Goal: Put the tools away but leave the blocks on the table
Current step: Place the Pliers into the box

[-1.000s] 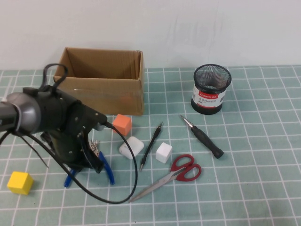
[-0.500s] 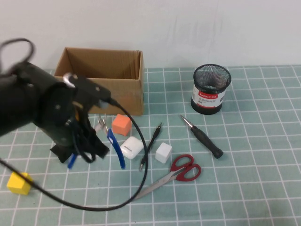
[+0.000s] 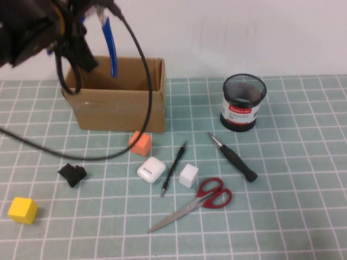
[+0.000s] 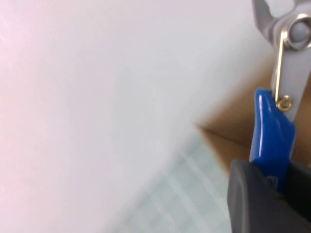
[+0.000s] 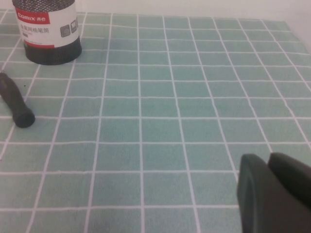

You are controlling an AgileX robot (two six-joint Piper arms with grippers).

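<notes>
Above the cardboard box [image 3: 116, 92], the left gripper [image 3: 81, 27] jaws clench the blue pliers [image 3: 110, 46]; beside the tabletop [image 5: 170, 97], the right gripper [image 5: 274, 194] jaws are closed, empty.

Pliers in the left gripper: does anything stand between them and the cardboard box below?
Nothing visible does. The left gripper holds the blue-handled pliers above the open top of the cardboard box, whose visible inside looks bare. The right gripper stays low over the mat, off to the side.

Glossy plastic, bare metal, plain cardboard

Pliers [image 3: 110, 43] — glossy blue grips, grey steel; box [image 3: 120, 103] matt brown cardboard; cup [image 3: 244, 102] black wire mesh.
</notes>
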